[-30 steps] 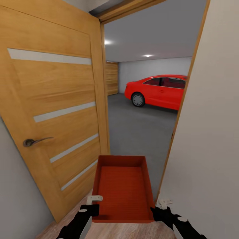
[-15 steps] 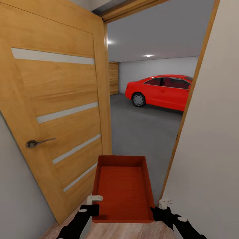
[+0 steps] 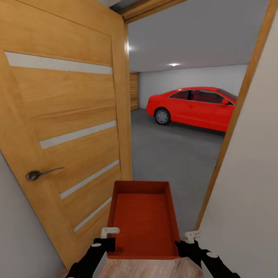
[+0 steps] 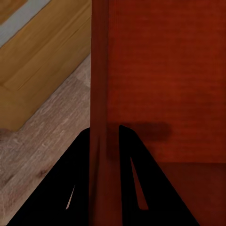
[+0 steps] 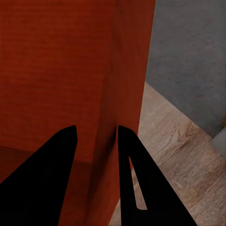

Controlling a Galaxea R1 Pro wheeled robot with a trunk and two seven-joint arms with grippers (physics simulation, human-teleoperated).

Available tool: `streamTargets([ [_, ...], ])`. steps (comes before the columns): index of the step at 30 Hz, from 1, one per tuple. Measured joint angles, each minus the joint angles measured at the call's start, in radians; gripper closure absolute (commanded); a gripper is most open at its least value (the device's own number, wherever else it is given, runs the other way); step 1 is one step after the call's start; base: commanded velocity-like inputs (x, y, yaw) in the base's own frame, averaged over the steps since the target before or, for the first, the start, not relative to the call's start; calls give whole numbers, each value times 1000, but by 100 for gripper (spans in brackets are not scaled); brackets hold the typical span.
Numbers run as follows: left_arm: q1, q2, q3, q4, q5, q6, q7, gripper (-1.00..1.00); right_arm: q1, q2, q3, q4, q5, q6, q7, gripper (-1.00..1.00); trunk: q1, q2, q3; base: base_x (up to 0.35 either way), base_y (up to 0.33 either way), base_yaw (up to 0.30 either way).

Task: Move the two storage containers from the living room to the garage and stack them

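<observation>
Pinching container [image 3: 143, 218] walls, fingers [image 4: 134, 179]; head view adds car [image 3: 193, 107].

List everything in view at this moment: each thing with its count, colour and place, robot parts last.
storage container: one, orange-red, lidless, held low in front of the robot at the doorway.
door: one, light wood with pale stripes, open at the left.
door handle: one, metal, on the door's lower left.
car: one, red, parked at the far side of the garage.
garage floor: dark grey, beyond the doorway.
wood-plank floor: light, under the container.
wall: pale, at the right.
left tool: black, shut on the container's left wall.
right tool: black, shut on its right wall.
</observation>
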Motion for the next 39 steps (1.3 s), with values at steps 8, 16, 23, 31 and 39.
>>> streamTargets([
  [8, 0, 0, 0, 1, 0, 0, 0, 100, 0, 0, 0, 0, 0, 0, 0, 100, 0, 0, 0, 2, 1, -205],
  [16, 0, 0, 0, 1, 0, 0, 0, 100, 0, 0, 0, 0, 0, 0, 0, 100, 0, 0, 0, 0, 0, -272],
  [23, 0, 0, 0, 1, 0, 0, 0, 100, 0, 0, 0, 0, 0, 0, 0, 100, 0, 0, 0, 0, 0, -260],
  [31, 0, 0, 0, 0, 0, 0, 0, 100, 0, 0, 0, 0, 0, 0, 0, 100, 0, 0, 0, 0, 0, -37],
  [39, 0, 0, 1, 1, 0, 0, 0, 100, 0, 0, -1, 0, 2, 0, 0, 100, 0, 0, 0, 0, 0, -1],
])
